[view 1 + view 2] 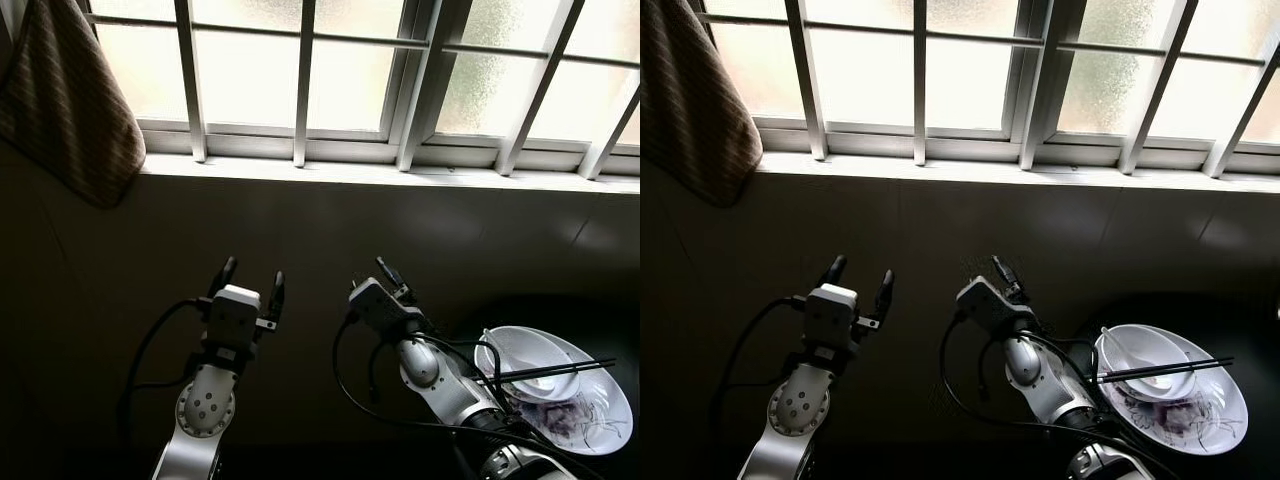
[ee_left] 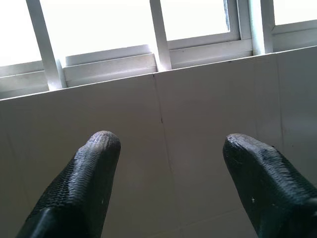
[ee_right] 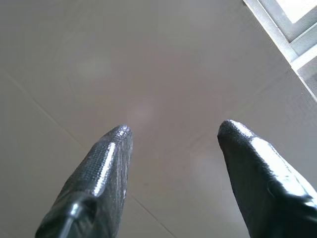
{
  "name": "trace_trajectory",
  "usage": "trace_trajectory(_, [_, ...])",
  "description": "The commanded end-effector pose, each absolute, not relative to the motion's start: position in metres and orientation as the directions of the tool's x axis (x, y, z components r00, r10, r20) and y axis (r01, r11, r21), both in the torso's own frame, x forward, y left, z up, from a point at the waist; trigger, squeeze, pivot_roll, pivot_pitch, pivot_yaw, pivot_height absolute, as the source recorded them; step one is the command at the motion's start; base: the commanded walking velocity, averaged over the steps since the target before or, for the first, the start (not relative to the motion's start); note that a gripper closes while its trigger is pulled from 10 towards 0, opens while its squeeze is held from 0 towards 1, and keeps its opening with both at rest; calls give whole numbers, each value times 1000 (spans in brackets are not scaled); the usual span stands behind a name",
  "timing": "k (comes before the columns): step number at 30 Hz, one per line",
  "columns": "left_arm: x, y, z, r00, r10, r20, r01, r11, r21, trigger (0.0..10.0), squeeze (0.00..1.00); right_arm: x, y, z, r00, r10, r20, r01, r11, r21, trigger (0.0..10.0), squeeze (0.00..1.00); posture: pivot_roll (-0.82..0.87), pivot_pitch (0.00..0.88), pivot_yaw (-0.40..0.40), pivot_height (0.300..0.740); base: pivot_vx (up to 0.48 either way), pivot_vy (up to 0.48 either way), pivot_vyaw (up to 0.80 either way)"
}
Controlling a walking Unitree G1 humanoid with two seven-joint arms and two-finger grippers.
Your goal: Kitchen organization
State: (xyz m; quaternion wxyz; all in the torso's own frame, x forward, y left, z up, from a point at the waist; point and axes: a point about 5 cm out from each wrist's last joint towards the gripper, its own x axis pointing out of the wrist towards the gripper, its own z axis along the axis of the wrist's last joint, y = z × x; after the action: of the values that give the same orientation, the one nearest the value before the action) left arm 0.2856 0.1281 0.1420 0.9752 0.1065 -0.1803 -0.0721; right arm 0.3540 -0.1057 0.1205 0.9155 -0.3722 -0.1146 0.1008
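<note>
Both grippers, left (image 1: 250, 278) and right (image 3: 171, 134), fingers spread and empty, beside stacked dirty dishes (image 1: 565, 390)

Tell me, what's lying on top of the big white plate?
On the plate sits a white bowl, with black chopsticks laid across it. Purple smears show on the plate; what's under the bowl is hidden.

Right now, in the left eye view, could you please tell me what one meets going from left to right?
Striped cloth hanging at the window → left claw, open → right claw → white plate holding a bowl and black chopsticks.
</note>
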Motion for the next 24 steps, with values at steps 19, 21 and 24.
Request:
trace_trajectory(19, [286,123,138,924,-208,321,145,967,209,10000,0,340,-106,102,974,208,88,-83,693,-716,10000,0,56,0,-67,740,0,127,-253])
trace_trajectory(21, [286,123,138,925,-207,320,143,967,213,10000,0,340,-107,101,977,199,73,-90,703,-706,10000,0,56,0,-67,740,0,0,-800])
trace_trajectory(24, [285,124,137,926,-208,316,144,966,214,10000,0,339,-107,100,975,207,81,-79,664,-744,10000,0,58,0,-68,740,0,0,-800])
